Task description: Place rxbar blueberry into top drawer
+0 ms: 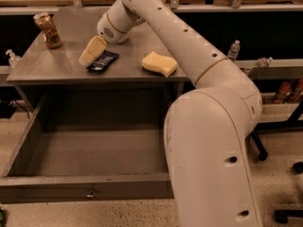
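Note:
The rxbar blueberry (102, 61), a flat dark-wrapped bar, lies on the grey table top (57, 60) near its front edge. My gripper (91, 51) hangs just above the bar's left end, its cream-coloured fingers pointing down and to the left. The top drawer (90, 188) is pulled wide open below the table. It holds nothing, and its front panel has a small knob at the centre.
A yellow sponge (160, 64) lies on the table to the right of the bar. A brown can (48, 30) stands at the back left. My arm fills the right side of the view. Bottles stand on a shelf at the right (233, 50).

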`<state>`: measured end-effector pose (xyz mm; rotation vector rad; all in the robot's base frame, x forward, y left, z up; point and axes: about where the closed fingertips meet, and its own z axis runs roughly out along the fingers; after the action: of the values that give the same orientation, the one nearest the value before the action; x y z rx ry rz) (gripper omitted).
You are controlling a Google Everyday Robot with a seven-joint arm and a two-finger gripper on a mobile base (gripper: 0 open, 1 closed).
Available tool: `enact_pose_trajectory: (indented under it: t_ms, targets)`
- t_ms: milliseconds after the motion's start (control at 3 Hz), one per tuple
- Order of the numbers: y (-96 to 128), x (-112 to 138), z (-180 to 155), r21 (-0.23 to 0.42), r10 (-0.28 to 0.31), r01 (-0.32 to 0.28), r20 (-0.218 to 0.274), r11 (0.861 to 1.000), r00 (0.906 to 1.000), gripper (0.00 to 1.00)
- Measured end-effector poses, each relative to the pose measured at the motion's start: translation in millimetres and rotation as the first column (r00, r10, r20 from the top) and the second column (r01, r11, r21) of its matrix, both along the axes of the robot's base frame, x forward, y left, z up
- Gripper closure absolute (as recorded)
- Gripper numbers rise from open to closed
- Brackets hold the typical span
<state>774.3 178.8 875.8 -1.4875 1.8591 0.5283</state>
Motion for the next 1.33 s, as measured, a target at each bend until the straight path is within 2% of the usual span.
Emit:
enact_pose_trajectory:
  t_ms: [333,667,1000,1333]
  targets:
    - [-5.0,14.1,-30.4,0.023,-0.076,0.076,-0.035,0.997,0.9965,0.00]
    - [-17.7,22.4,-44.8,0.047,-0.121,0.123,-0.032,0.991,0.9921,0.14]
    - [-27.4,26.1,-52.1,0.060,-0.141,0.143,-0.025,0.988,0.9897,0.36]
    - [-30.7,26.1,-54.2,0.049,-0.129,0.129,-0.003,0.990,0.9917,0.60]
